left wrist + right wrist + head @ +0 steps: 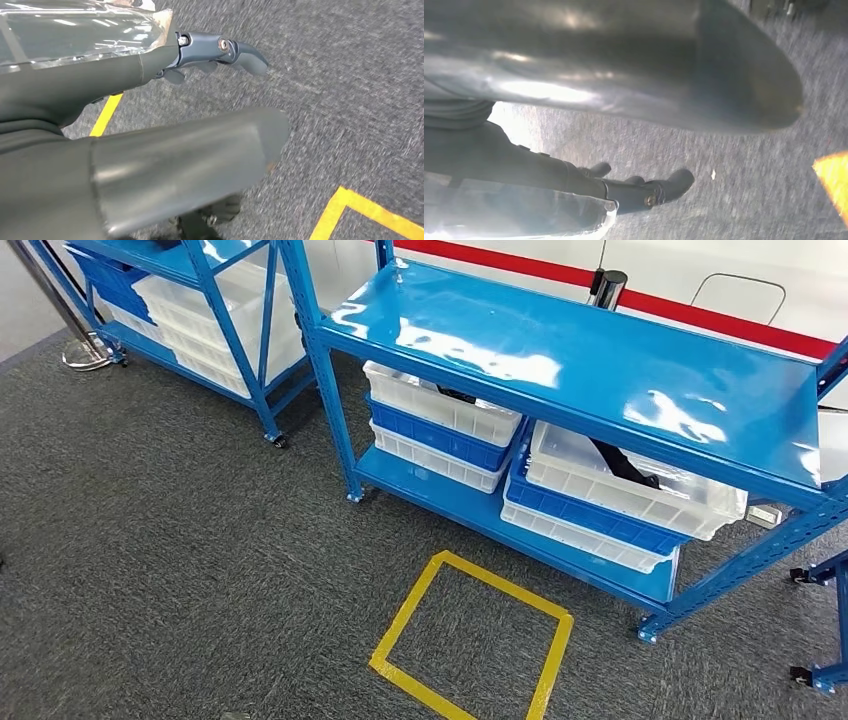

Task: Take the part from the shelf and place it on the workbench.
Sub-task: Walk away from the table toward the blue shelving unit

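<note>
Left hand (200, 55) and right hand (634, 192): hanging over grey carpet, fingers loosely apart, holding nothing. Ahead of both, well apart: blue shelf (560, 350), then white and blue bins (620, 490), then dark part (625, 465) lying in a top bin. Nothing taken yet; approach, grasp, carry and placing all left.

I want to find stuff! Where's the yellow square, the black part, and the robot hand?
yellow square (556, 651): head view, right tape edge.
black part (622, 466): head view, strap middle, in white bin.
left robot hand (200, 135): left wrist view, thumb.
</note>
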Robot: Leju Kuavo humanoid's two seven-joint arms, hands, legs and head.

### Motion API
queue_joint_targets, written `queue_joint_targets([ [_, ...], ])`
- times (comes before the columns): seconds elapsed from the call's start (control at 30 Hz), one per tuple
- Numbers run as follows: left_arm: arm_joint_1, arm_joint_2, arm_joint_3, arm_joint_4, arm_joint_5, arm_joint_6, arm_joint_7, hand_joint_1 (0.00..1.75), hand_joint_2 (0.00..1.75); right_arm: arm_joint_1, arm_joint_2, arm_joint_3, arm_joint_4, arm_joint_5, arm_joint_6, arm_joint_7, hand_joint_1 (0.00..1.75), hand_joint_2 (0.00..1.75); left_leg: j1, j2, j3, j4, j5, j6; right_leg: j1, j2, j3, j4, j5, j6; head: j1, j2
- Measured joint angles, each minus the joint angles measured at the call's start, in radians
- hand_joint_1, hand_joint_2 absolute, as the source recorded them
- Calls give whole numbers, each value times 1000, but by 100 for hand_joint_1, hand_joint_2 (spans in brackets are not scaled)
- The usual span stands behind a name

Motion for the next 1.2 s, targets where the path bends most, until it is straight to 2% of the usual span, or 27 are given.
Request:
queue_joint_targets([
  [0.03, 0, -1, 0, 0, 0, 3, 0, 0, 0, 0, -1, 0, 0, 1, 0, 0, 0, 0, 1, 1, 21, -17, 3, 5, 0, 0, 5, 11, 1, 6, -1, 0],
  [0.1, -2, -2, 0, -1, -2, 15, -1, 0, 0, 0, -2, 0, 0, 4, 0, -1, 0, 0, 7, 5, 57, -38, 7, 11, -3, -1, -30, 79, -20, 10, -1, 0],
  [0.17, -4, -4, 0, -2, -4, 24, 2, 0, 0, -3, -4, 0, 0, 5, 0, -2, 0, 0, 9, 6, 68, -45, 2, 10, -10, -2, -111, 198, -66, 11, -1, 0],
  [0.2, -4, -5, 0, -2, -5, 25, 5, 0, 0, -3, -6, 0, 0, 5, 0, -2, 0, 0, 11, 5, 71, -47, -3, 7, -15, -2, -150, 242, -87, 15, 0, 0],
  [0.23, -3, -6, 0, -2, -5, 25, 8, 0, 0, -2, -7, 0, 0, 5, 0, -2, 0, 0, 14, 3, 76, -47, -10, 3, -20, -3, -176, 256, -97, 23, 0, 0],
  [0.27, -2, -6, 0, -2, -5, 25, 9, 0, 0, 0, -8, 0, 0, 5, 0, -2, 0, 0, 18, 1, 83, -46, -17, -3, -26, -3, -184, 235, -84, 38, 0, 0],
  [0.3, -2, -7, 0, -2, -5, 25, 10, 0, 0, 2, -9, 0, 0, 5, 0, -2, 0, 0, 23, 0, 92, -45, -25, -10, -32, -4, -177, 183, -49, 57, 0, 0],
  [0.33, -1, -7, 0, -3, -5, 25, 10, 0, 0, 4, -9, 0, 0, 4, 0, -2, 0, 0, 26, -2, 99, -44, -33, -18, -38, -5, -161, 113, 0, 75, 1, 0],
  [0.37, -1, -7, 0, -3, -5, 25, 11, 0, 0, 5, -9, 0, 0, 3, 0, -2, 0, 0, 28, -1, 106, -38, -44, -26, -42, -10, -149, 50, 40, 82, 2, 0],
  [0.4, -1, -6, 0, -3, -5, 26, 13, 0, 0, 4, -9, 0, 1, 2, 0, -2, 0, 0, 28, 0, 109, -33, -54, -35, -41, -16, -139, 9, 68, 77, 3, 0],
  [0.43, -1, -7, 0, -3, -5, 27, 14, 0, 0, 3, -9, -1, 1, 1, 0, -2, 0, 0, 27, 1, 113, -27, -62, -44, -39, -20, -136, -12, 83, 63, 3, 0],
  [0.5, -1, -8, 0, -3, -6, 28, 17, 0, 0, 2, -9, -1, 1, 0, 0, -2, 0, 0, 27, 5, 118, -15, -69, -58, -37, -20, -128, -13, 90, 31, 1, 0],
  [0.57, -2, -8, 0, -3, -6, 30, 19, 0, 0, 2, -8, -1, 1, -1, 0, -2, 0, 0, 33, 12, 111, 13, -91, -68, -43, -13, -113, -16, 93, 11, -3, 0],
  [0.6, -4, -8, 0, -3, -7, 30, 20, 0, 0, 1, -8, -2, 1, -1, 0, -3, 0, 0, 36, 16, 95, 48, -116, -72, -44, -10, -107, -17, 92, 4, -4, 0],
  [0.67, -5, -8, 0, -4, -11, 31, 21, 0, 0, 0, -8, -2, 1, -1, 0, -4, 0, 0, 40, 19, 30, 168, -182, -82, -39, -3, -105, -17, 89, -5, -6, 0],
  [0.7, -5, -9, 0, -4, -13, 32, 22, 0, 0, 0, -8, -2, 1, -1, 0, -4, 0, 0, 42, 20, -3, 222, -203, -85, -38, 3, -104, -17, 88, -6, -5, 0],
  [0.73, -5, -9, 0, -4, -15, 32, 23, 0, 0, 0, -8, -2, 1, -1, 0, -4, 0, 0, 43, 20, -27, 252, -208, -87, -37, 9, -104, -17, 87, -8, -5, 0],
  [0.77, -5, -9, 0, -4, -16, 33, 24, 0, 0, 0, -7, -3, 1, -1, 0, -4, 0, 0, 45, 20, -30, 240, -188, -88, -36, 17, -102, -17, 86, -7, -5, 0],
  [0.8, -5, -8, 0, -4, -16, 33, 25, 0, 0, 0, -7, -3, 1, -1, 0, -4, 0, 0, 47, 18, -17, 193, -150, -87, -36, 27, -100, -16, 85, -7, -5, 0],
  [0.83, -5, -8, 0, -4, -17, 33, 25, 0, 0, 0, -6, -3, 1, -1, 0, -4, 0, 0, 49, 9, 7, 127, -104, -85, -37, 37, -98, -17, 84, -5, -6, 0],
  [0.87, -5, -7, 0, -4, -17, 33, 25, 0, 0, -1, -5, -3, 1, -1, 0, -4, 0, 0, 50, -4, 31, 64, -74, -83, -36, 46, -97, -17, 84, -3, -6, 0],
  [0.93, -5, -6, 0, -4, -17, 34, 25, 0, 0, -2, -4, -3, 1, -1, 0, -4, 0, 0, 46, -29, 54, 0, -58, -72, -35, 63, -102, -17, 84, 7, -6, 0],
  [1.0, -5, -6, 0, -4, -17, 34, 25, 0, 0, 0, -4, -3, 1, -1, 0, -4, 0, 0, 38, -28, 58, -4, -59, -57, -34, 81, -109, -21, 85, 23, -6, 0],
  [1.03, -6, -7, 0, -4, -17, 34, 25, 0, 0, 2, -4, -3, 1, -1, 0, -4, 0, 0, 37, -18, 65, -10, -47, -49, -33, 78, -111, -17, 83, 30, -5, 0],
  [1.1, -9, -9, 0, -4, -18, 35, 25, 0, 0, 2, -4, -3, 1, -1, 0, -4, 0, 0, 37, 3, 79, -24, -37, -34, -29, 44, -135, 28, 58, 31, -3, 0],
  [1.13, -10, -9, 0, -4, -18, 35, 25, 0, 0, 1, -5, -3, 1, -1, 0, -4, 0, 0, 37, 16, 83, -29, -34, -29, -29, 21, -161, 83, 31, 26, -1, 0],
  [1.2, -9, -9, 0, -4, -18, 35, 25, 0, 0, -1, -4, -3, 1, -1, 0, -4, 0, 0, 32, 39, 83, -29, -36, -24, -27, 2, -231, 215, -25, 20, 0, 0],
])
